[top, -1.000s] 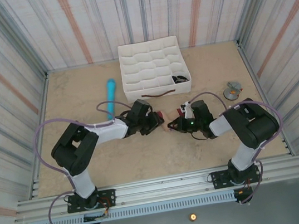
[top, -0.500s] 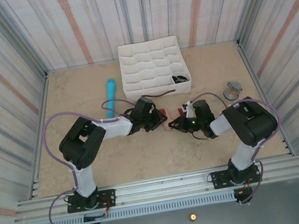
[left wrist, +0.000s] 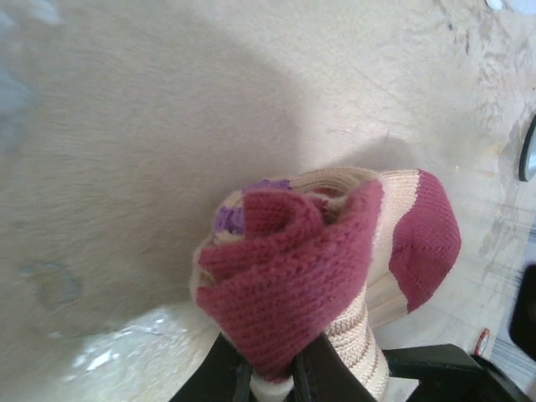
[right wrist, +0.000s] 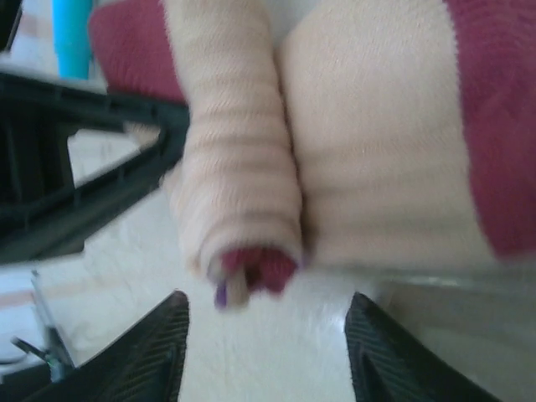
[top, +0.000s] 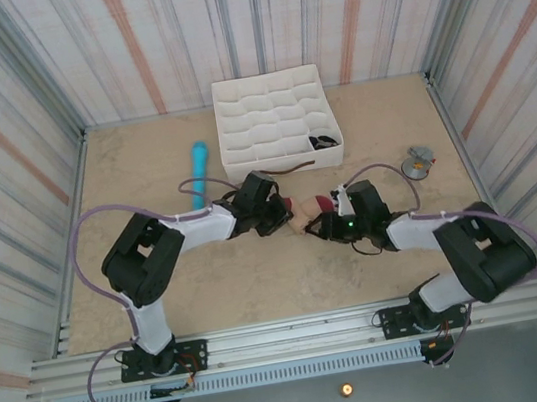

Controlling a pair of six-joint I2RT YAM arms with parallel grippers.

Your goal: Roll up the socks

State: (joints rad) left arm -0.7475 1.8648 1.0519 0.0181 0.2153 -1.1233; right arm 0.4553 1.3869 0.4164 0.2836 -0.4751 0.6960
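tan stone-look tabletop (top: 281,285) boxed in by striped walls (top: 11,98) on 3 sides, both arms bent in twd the middle. beige sock (top: 302,220) sits on the table roughly center, just in front of the white divider tray (top: 265,77), right btwn the two grippers. left gripper (left wrist: 270,375) is pinched down on it: in the left wrist cam the black fingers are pressed close together w/ a maroon fold of the sock squeezed btwn them. sock is wound up into a roll there, maroon bit spiraled at the core, a little purple cuff peeking out, and another maroon patch (toe or heel, can't tell which) off to the right. right gripper (right wrist: 266,352) is spread apart, fingers wide w/ bare table btwn them. the end of the roll sits just ahead of that gap, not clamped, tho that view is pretty blurry tbh. from the right wrist cam the roll looks like a faintly striped beige tube lying next to a flatter beige part w/ maroon at the edge. black sock (top: 320,140) is tucked in a front-right cell of the tray. blue cylinder (top: 199,176) lies on the table left of the tray, near the left arm, apart from the beige sock. small grey thing (top: 417,161) sits over by the right wall, too small to make out.
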